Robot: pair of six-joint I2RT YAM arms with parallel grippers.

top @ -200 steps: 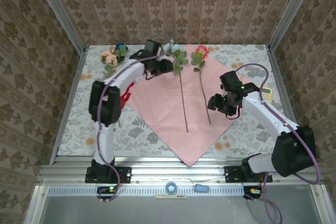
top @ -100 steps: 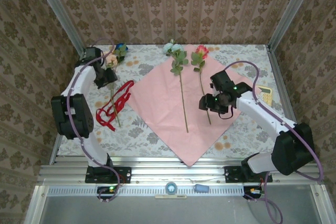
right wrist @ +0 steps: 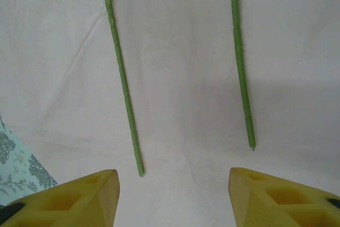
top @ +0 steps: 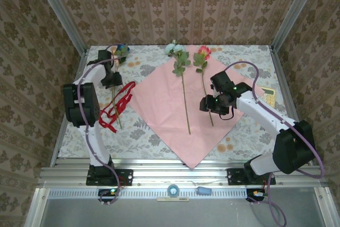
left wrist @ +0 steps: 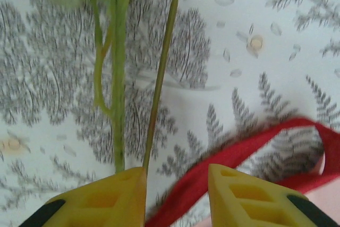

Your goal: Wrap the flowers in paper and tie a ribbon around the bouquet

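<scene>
Just ahead of left gripper (left wrist: pixel 175 187), jaws spread, nothing pinched: two stems of the loose flowers (left wrist: pixel 161 78) run lengthwise away, hugging one finger, off-centre; ribbon (left wrist: pixel 234 152) crosses the gap. Left arm nearest; right gripper (right wrist: pixel 172 184) spread above paper (right wrist: pixel 180 51), two laid stems ahead.

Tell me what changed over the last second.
The left gripper swung from the far edge of the large pink paper sheet to the far-left artificial flowers beside the thin red ribbon. The right gripper edged left. The sheet and the two long-stemmed flowers on it stayed put.
</scene>
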